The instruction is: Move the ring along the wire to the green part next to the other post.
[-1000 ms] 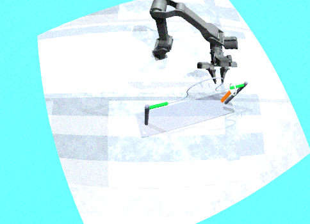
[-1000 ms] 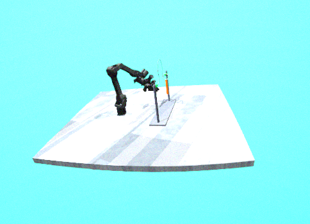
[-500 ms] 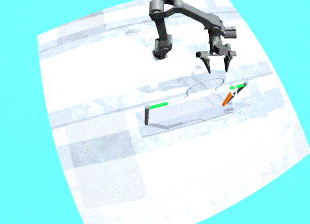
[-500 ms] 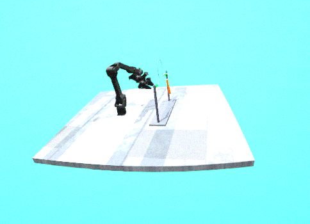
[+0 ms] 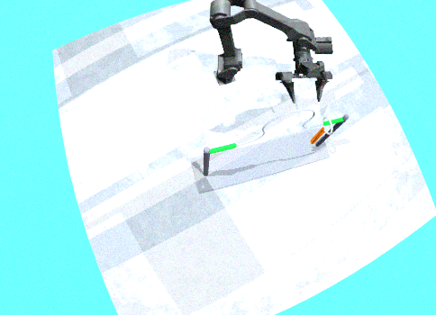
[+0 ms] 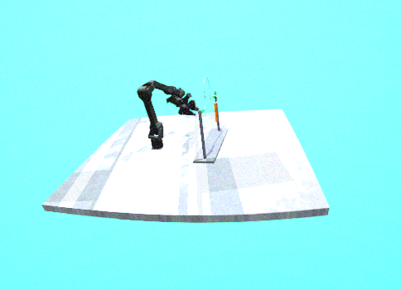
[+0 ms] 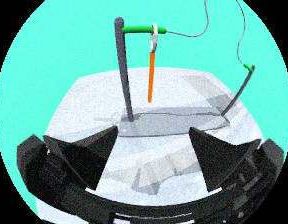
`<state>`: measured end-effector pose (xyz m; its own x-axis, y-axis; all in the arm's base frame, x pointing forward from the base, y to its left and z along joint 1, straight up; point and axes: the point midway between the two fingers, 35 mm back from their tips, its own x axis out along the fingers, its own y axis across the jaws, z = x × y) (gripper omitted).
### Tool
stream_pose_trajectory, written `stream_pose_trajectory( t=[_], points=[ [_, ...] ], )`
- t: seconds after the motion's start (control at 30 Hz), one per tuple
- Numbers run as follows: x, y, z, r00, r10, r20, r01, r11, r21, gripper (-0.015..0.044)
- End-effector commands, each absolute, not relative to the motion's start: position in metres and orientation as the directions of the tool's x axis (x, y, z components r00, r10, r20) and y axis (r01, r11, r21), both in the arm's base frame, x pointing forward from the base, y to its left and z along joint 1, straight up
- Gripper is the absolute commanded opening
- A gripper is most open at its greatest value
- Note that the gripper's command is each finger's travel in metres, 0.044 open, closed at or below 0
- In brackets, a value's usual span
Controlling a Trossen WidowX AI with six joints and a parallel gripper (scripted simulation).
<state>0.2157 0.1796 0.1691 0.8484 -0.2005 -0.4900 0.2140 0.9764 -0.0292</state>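
Ring [image 5: 331, 128] [image 7: 154, 39], one, white, hung round a green part of the wire [image 5: 339, 121] [image 7: 140, 30], near its post [image 5: 329, 133] [image 6: 218, 117] [image 7: 124, 75]; in the wrist view, above and beyond the fingertips, apart from both. Handle [image 5: 317, 136] [image 6: 216, 113] [image 7: 151, 77], one, orange, pointing down from the ring; in the wrist view, beyond the gap between the fingertips, nothing gripped. Gripper [image 5: 306, 102] [image 7: 153, 129], one, black, fingers spread wide, holding nothing. Far post [image 5: 206, 162] [image 6: 202, 135] [image 7: 238, 92], one, dark, with its own green part [image 5: 222, 148] [image 7: 248, 67]; in the wrist view, beyond and to the right of the fingertips. Thin grey wire [image 5: 279, 114] [image 7: 199, 35], curving between the green parts; its upper loop cut off by the wrist picture's top edge, part of its run washed out from the top. Exterior view: ring small and faint, fingertips hard to separate beside the nearer post.
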Motion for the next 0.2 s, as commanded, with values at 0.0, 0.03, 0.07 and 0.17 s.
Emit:
stream_pose_trajectory(
  t=[0.0, 0.03, 0.07, 0.17],
  points=[
    [0.2159, 0.1792, 0.1697, 0.85, -0.203, -0.487, 0.217, 0.976, -0.029, 0.044],
    [0.2159, 0.1792, 0.1697, 0.85, -0.203, -0.487, 0.217, 0.976, -0.029, 0.044],
    [0.2159, 0.1792, 0.1697, 0.85, -0.203, -0.487, 0.217, 0.976, -0.029, 0.044],
    [0.2159, 0.1792, 0.1697, 0.85, -0.203, -0.487, 0.217, 0.976, -0.029, 0.044]
  ],
)
